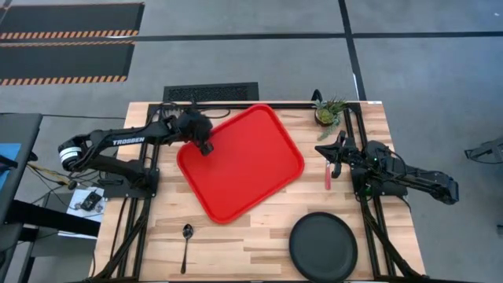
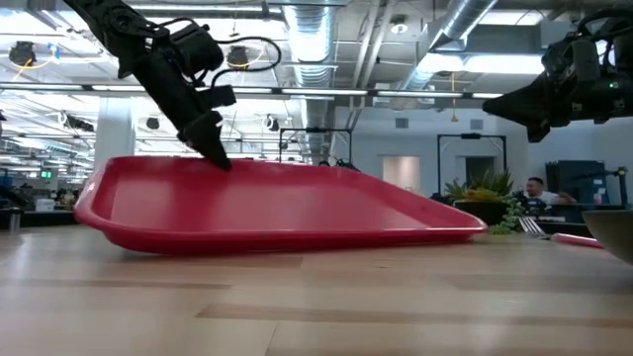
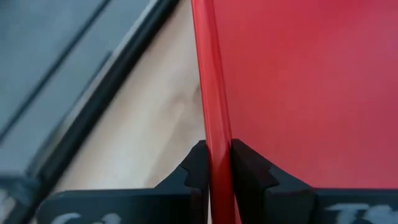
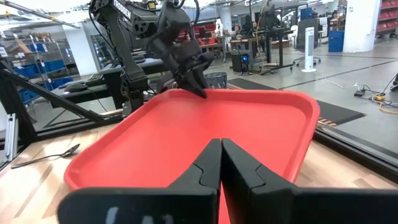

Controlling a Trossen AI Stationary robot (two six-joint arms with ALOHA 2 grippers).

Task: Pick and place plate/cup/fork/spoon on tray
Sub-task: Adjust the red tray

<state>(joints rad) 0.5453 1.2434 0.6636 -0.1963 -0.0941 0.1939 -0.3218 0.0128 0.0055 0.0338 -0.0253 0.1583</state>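
Observation:
The red tray (image 1: 244, 161) lies turned askew in the middle of the table. My left gripper (image 1: 206, 146) is shut on its far-left rim; it also shows in the low view (image 2: 218, 156). My right gripper (image 1: 322, 149) is shut and empty, raised above the table just right of the tray. The pink fork (image 1: 328, 174) lies on the table below it. The black plate (image 1: 323, 246) sits at the near right. The dark spoon (image 1: 186, 242) lies at the near left. The cup is out of view. My left gripper pinches the tray's raised rim (image 3: 214, 134) on its far-left edge, one finger (image 3: 198, 168) outside the tray and one (image 3: 244, 168) inside. The fingers come from above, slanting down from the table's left. The tray's far-left side is held up off the table (image 2: 297, 242).
A small potted green plant (image 1: 330, 112) stands at the far right, behind my right gripper. Bare wood shows along the near edge between the spoon and the plate. Dark arm frames stand at the table's left and right sides.

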